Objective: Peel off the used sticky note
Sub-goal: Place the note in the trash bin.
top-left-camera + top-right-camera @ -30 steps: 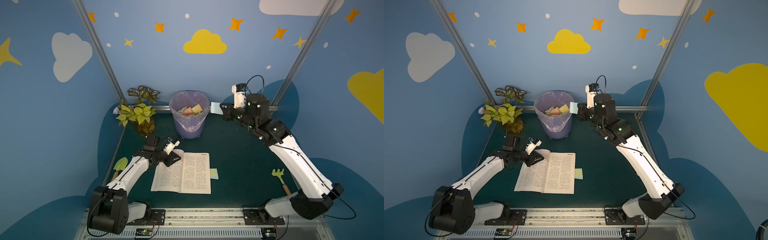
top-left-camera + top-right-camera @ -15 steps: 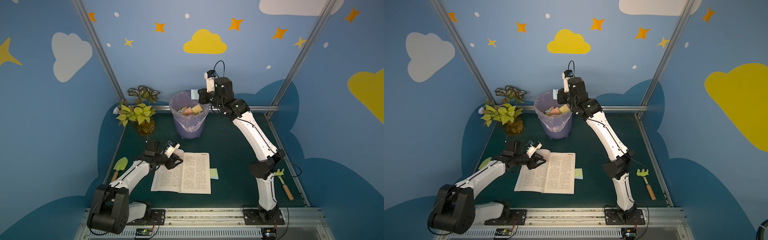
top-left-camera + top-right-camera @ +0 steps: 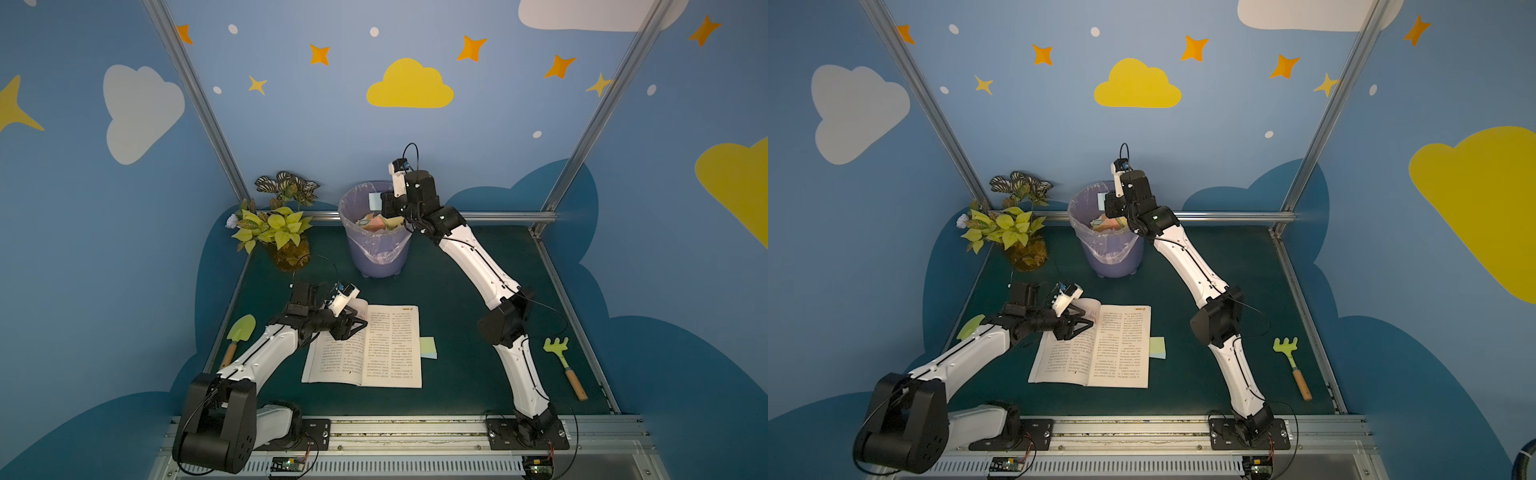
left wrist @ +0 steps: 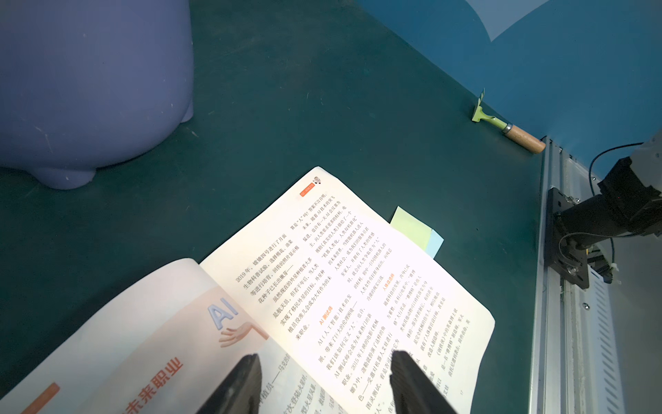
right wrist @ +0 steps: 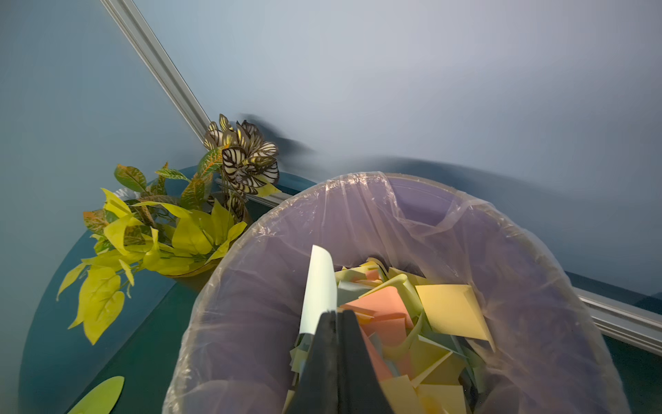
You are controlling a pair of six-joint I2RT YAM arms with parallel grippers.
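The right arm's fingers (image 5: 324, 358) are pinched shut on one edge of a pale sticky note (image 5: 318, 283). They hold it upright over the mouth of the purple waste bin (image 3: 374, 259), above a heap of discarded notes (image 5: 451, 308) — so the peel looks done and only the drop remains. The likeliest trouble is the adhesive strip. If it lies against a finger pad, the note may cling when the fingers part and ride away with the arm instead of falling. The note is also light and held edge-on, so it could flutter sideways, stick to the plastic liner (image 5: 358, 215) near the rim, or slip out onto the worktop (image 3: 449, 316) towards the potted plant (image 3: 278, 226). The wrist hangs close to that liner, and a careless retreat could snag the film and tug the bin. The left arm's fingers (image 4: 243, 380) stand open, holding nothing, just above the left-hand page of the open book (image 3: 395, 345). With nothing pinning it, that page may spring or turn, and a low move could crease the paper or nudge the book. Two more notes (image 3: 428, 348) — yellow-green over blue, poking out at the book's right edge — would be harder to aim at if the book shifts.
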